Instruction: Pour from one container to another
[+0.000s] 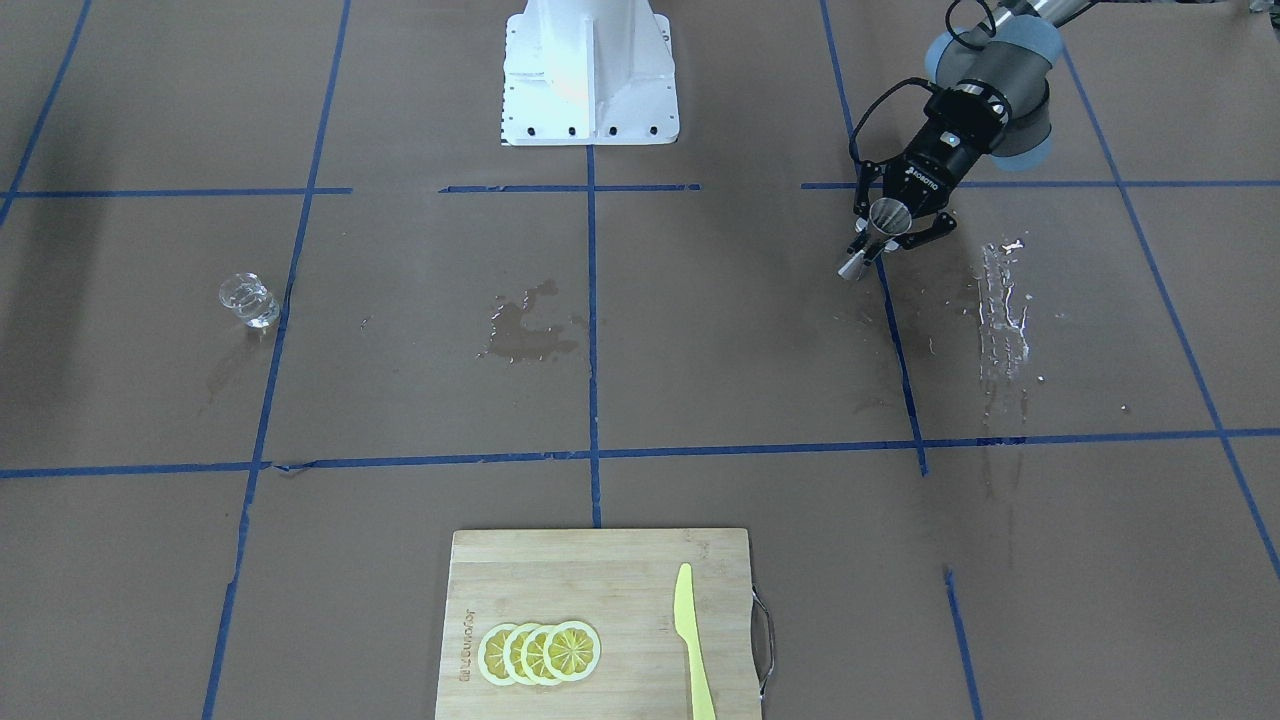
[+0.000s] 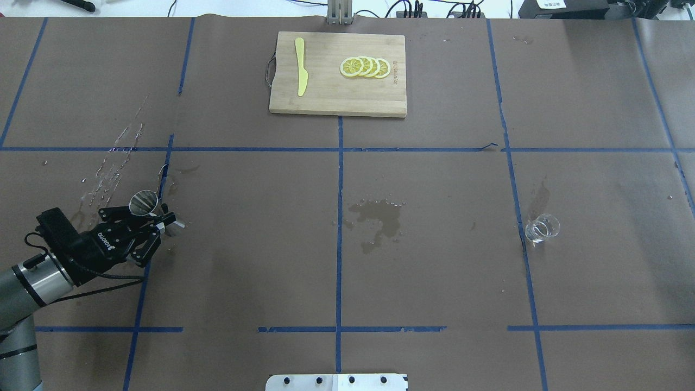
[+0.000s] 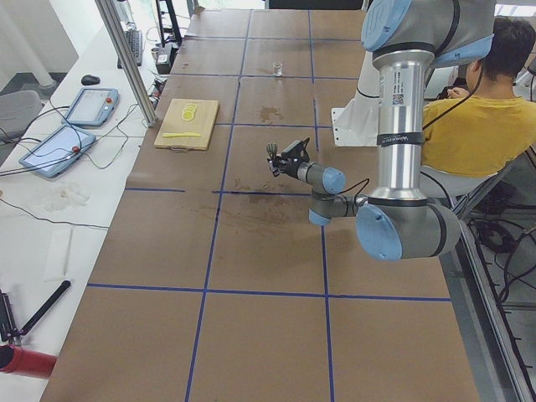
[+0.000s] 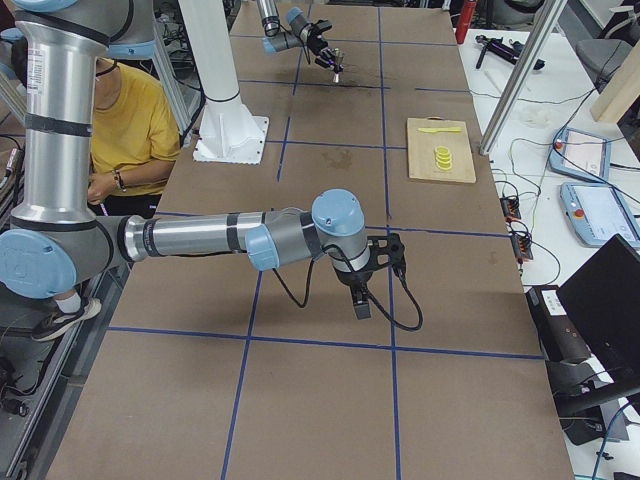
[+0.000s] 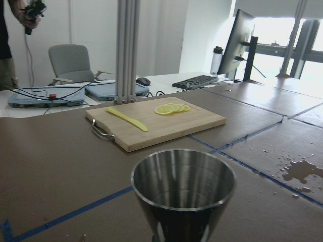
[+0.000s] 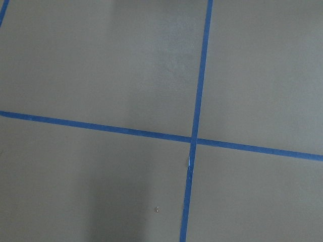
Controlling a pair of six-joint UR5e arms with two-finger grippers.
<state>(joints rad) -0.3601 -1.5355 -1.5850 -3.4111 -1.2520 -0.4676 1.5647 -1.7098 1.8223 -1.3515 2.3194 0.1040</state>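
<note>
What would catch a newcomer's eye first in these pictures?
The left gripper holds a shiny steel hourglass-shaped jigger on the robot's left. Far to its right a small clear drinking glass stands alone, and a wooden cutting board with lemon slices and a yellow knife lies at the far edge.

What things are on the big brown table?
jigger: one, shiny steel, in the left gripper
glass: one, clear, alone on the robot's right
cutting board: one, wooden, far middle edge
lemon slices: four, yellow, overlapping on the board
knife: one, yellow, on the board
wet patches: two, table's middle and robot's left
tape lines: several, blue, across the table
left gripper: one, black, shut on the jigger
right gripper: one, black, over bare table; empty, open or shut unclear
</note>
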